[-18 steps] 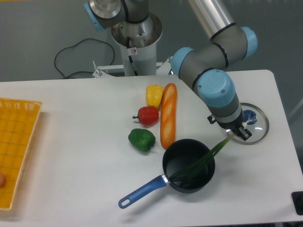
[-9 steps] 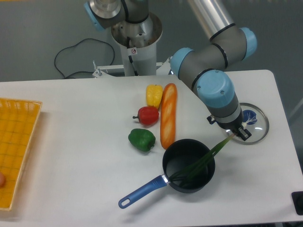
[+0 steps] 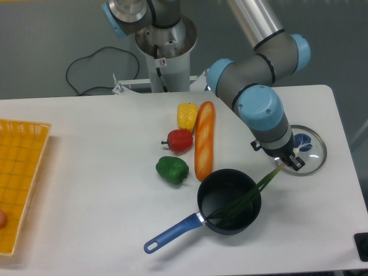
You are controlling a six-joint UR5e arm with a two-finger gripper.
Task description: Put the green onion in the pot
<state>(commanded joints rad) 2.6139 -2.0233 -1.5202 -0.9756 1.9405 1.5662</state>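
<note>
Nearest, at the lower centre of the frame, the pot (image 3: 229,201) is sitting on the white surface (image 3: 92,190), a round matte black saucepan with its long glossy blue handle (image 3: 171,233) pointing toward the lower left. Thin green onion (image 3: 247,195) stalks are slanting across its rim, their leaf tips lying inside against the dark bottom while the upper end is rising to the right. That end is being pinched by the hand (image 3: 283,165), its fingers narrowed on the stalk just beyond the pot's right rim. Close behind the hand, a round glass lid (image 3: 307,149) with a blue knob is lying near the surface's right edge. Left of the pot, a squat green pepper (image 3: 172,169) is resting apart from it, then a red pepper (image 3: 180,140), a smooth orange baguette (image 3: 204,140) and a yellow pepper (image 3: 187,115). A woven yellow basket (image 3: 20,184) is occupying the far left edge, with open white surface between it and the vegetables.
</note>
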